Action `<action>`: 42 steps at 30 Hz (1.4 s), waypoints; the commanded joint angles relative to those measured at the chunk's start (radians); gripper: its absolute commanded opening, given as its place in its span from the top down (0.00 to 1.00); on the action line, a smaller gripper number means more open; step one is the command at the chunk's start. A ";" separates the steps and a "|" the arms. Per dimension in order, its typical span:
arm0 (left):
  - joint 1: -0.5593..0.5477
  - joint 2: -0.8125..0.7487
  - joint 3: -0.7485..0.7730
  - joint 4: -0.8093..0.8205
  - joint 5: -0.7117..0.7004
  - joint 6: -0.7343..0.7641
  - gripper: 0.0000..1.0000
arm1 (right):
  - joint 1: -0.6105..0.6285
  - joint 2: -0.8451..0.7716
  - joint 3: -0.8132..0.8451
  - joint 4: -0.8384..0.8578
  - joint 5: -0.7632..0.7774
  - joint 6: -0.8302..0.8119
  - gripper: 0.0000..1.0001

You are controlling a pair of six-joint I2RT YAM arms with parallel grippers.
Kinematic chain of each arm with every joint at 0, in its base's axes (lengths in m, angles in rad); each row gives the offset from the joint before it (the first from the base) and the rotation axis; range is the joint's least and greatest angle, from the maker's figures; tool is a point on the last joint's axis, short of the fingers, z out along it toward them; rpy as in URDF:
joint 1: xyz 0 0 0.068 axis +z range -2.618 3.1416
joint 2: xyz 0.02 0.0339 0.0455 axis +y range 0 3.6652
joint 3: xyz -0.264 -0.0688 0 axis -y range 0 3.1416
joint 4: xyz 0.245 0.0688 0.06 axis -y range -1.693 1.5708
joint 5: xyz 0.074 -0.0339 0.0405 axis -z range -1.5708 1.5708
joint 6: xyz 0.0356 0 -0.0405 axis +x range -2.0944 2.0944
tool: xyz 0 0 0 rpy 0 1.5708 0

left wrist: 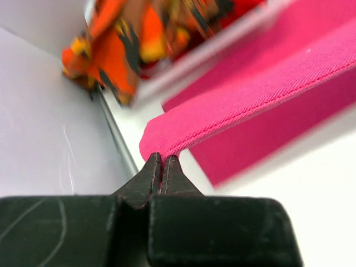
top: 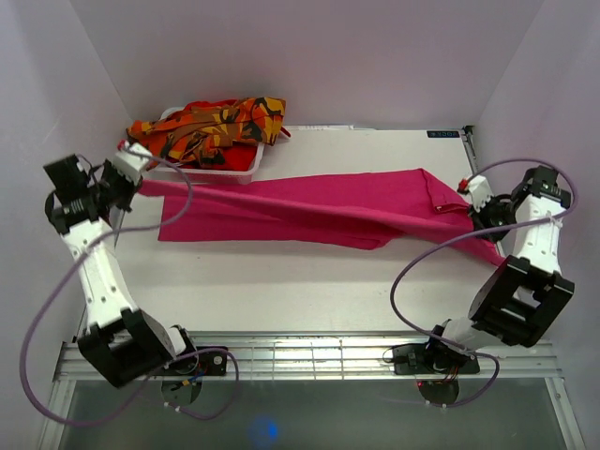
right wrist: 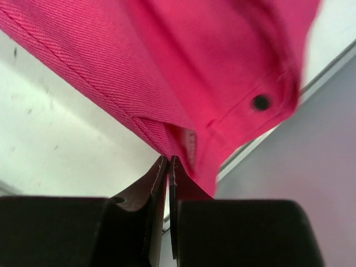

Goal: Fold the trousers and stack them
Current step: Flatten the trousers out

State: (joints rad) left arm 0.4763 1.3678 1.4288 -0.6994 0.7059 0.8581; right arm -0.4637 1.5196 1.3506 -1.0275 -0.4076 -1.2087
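The magenta-pink trousers (top: 309, 202) stretch across the table from left to right, partly lifted off it. My left gripper (top: 141, 183) is shut on their leg hem (left wrist: 167, 136) at the far left. At the far right my right gripper (top: 472, 208) is shut on the waistband corner (right wrist: 189, 139), beside a dark snap button (right wrist: 260, 102). One layer of the pink cloth lies flat on the table under the taut upper edge. The orange camouflage-patterned trousers (top: 211, 127) sit bunched in the white basket (top: 239, 171) at the back left.
White walls close in on the left, back and right. The basket (left wrist: 183, 64) stands right behind the pink cloth, close to my left gripper. A metal rail (top: 309, 352) runs along the near table edge by the arm bases.
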 commanded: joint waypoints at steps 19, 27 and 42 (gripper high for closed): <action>0.328 -0.131 -0.543 -0.551 -0.059 0.757 0.30 | -0.092 -0.038 -0.216 -0.172 0.181 -0.342 0.34; 0.234 0.071 -0.309 -0.418 0.037 0.400 0.30 | -0.064 0.172 0.029 -0.185 0.036 -0.029 0.48; 0.128 0.134 -0.677 -0.146 -0.394 0.346 0.54 | -0.033 0.182 -0.398 0.271 0.446 -0.002 0.64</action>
State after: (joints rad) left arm 0.5892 1.4586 0.7639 -0.9295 0.4767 1.1942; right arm -0.4885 1.6848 1.0035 -0.8780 -0.0956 -1.1881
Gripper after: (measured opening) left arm 0.473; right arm 0.362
